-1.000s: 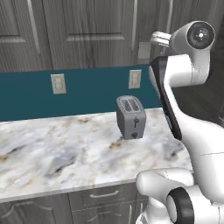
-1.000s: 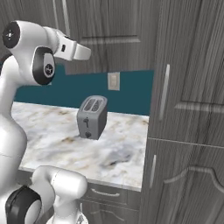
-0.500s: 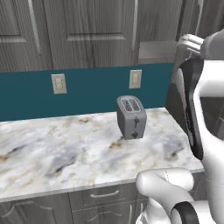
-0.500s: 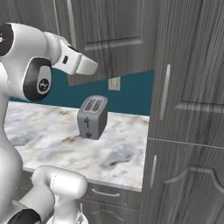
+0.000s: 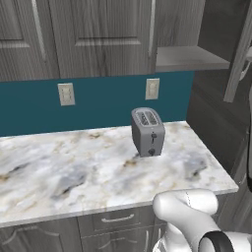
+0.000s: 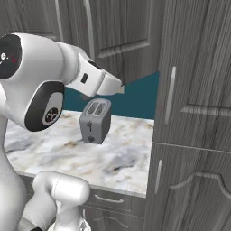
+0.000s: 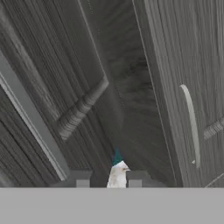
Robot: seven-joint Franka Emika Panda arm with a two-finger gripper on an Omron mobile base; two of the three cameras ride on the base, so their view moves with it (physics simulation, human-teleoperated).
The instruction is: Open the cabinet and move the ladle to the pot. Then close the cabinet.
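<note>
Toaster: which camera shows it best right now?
The left base view: the toaster stands unobstructed mid-counter, slots and lever side visible. In the right base view the toaster sits just under the arm's white forearm. The hand view faces cabinet doors instead.

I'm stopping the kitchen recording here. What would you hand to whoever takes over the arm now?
End effector: open, fingertips narrowly apart, nothing between them, facing grey door panels.
Dark grey wood-grain wall cabinet: right door swung open, plain grey shelf exposed.
Silver two-slot toaster stands on the white marble counter.
Done: cabinet opened.
Left: find the ladle, move it to the pot, close the cabinet.
</note>
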